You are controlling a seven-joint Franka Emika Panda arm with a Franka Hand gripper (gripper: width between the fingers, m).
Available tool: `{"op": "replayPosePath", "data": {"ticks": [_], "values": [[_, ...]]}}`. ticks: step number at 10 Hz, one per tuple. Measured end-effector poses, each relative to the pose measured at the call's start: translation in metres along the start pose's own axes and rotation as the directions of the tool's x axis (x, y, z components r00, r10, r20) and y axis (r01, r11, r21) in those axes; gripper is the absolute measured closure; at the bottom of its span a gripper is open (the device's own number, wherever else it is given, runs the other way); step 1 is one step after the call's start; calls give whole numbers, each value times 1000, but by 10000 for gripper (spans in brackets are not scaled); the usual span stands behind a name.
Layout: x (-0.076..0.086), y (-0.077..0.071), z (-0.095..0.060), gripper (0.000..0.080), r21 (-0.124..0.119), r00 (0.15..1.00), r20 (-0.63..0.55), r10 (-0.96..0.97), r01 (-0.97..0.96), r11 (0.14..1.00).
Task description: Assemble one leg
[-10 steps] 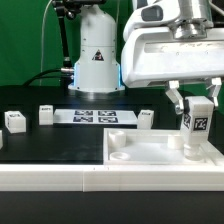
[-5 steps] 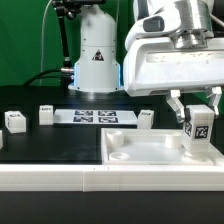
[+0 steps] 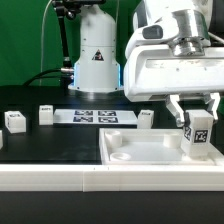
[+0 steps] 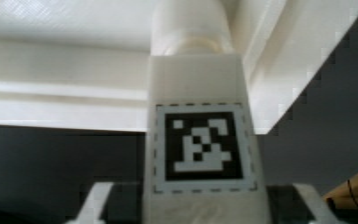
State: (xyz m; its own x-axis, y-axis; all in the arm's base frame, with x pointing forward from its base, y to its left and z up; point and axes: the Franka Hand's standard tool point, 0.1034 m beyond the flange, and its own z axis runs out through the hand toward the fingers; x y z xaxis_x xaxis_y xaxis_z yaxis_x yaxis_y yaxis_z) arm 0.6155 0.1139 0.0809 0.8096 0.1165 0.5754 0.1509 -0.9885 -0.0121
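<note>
My gripper [image 3: 197,118] is shut on a leg [image 3: 199,137], a small white post with a black-and-white tag on its face. It holds the leg upright over the right corner of the large white panel [image 3: 140,152], with the leg's lower end down at the panel's surface. In the wrist view the leg [image 4: 202,120] runs from between my fingers [image 4: 105,200] to the panel's inner corner [image 4: 87,70]. Whether its tip sits in a hole is hidden.
Four more small white legs lie on the black table: two at the exterior view's left [image 3: 14,121], one beside them [image 3: 46,114], one behind the panel [image 3: 146,118]. The marker board [image 3: 95,116] lies between them. The arm's white base [image 3: 97,60] stands at the back.
My gripper and the held leg have moved down a little. The loose legs have not moved, but the panel has shifted slightly toward the exterior view's left.
</note>
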Motion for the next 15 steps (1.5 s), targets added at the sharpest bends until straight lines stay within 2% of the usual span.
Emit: {"op": "replayPosePath", "data": {"ticks": [1,2,3,4,5,9,12,15], "values": [[-2,0,1,506,2,1000,12,1,-1,1000],[-2,0,1,261,2,1000,13,1,-1,1000],[-2,0,1,261,2,1000,13,1,-1,1000],[-2,0,1,185,2,1000,13,1,-1,1000],[-2,0,1,157,2,1000,13,1,-1,1000],[-2,0,1,150,2,1000,15,1,-1,1000],[9,5,-8,150,3,1000,18,6,-6,1000],[15,7,-3,150,10,999,49,14,-15,1000]]}}
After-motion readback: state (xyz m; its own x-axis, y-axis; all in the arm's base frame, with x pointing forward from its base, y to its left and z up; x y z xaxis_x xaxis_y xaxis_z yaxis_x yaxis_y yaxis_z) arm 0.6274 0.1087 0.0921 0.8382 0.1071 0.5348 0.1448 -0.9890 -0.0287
